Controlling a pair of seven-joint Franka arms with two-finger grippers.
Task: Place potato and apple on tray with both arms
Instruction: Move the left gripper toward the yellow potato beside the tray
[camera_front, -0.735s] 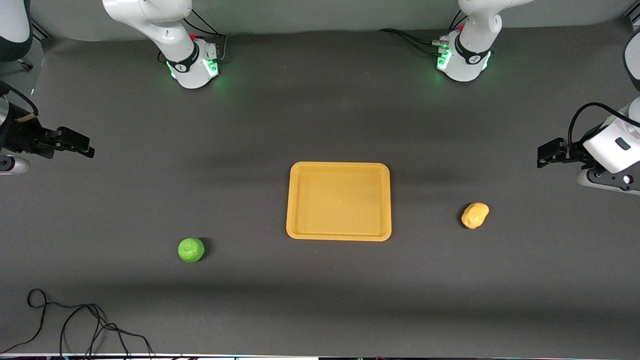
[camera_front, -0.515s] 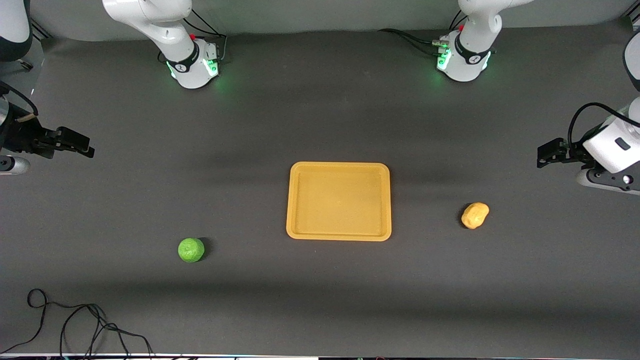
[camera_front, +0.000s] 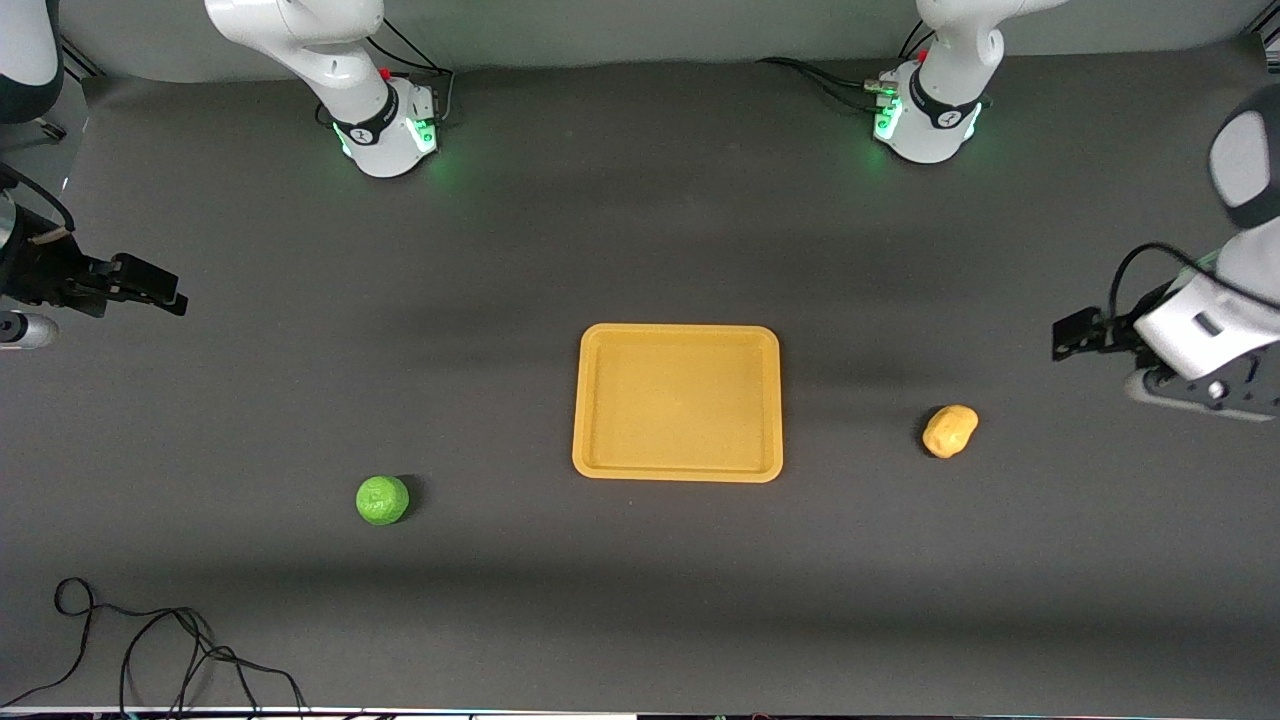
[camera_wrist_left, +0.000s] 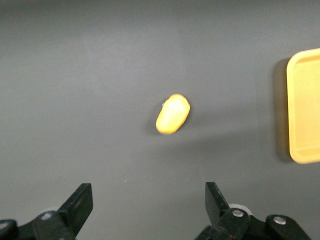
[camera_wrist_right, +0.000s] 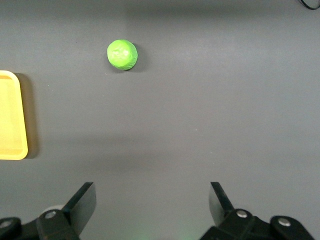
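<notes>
1. The left tool (camera_front: 1068, 335), fingers spread, had shifted toward the potato (camera_front: 950, 431), lying apart on the bench (camera_front: 640, 600): approach judged begun.
2. The right tool (camera_front: 165, 292), spread, waited well apart from the apple (camera_front: 382, 500).
3. The tray (camera_front: 678, 472) was empty.

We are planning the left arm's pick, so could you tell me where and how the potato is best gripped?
Probably from above, across its narrow middle: the potato lies flat, a lumpy oval apart from the tray, and the left gripper is open.
</notes>
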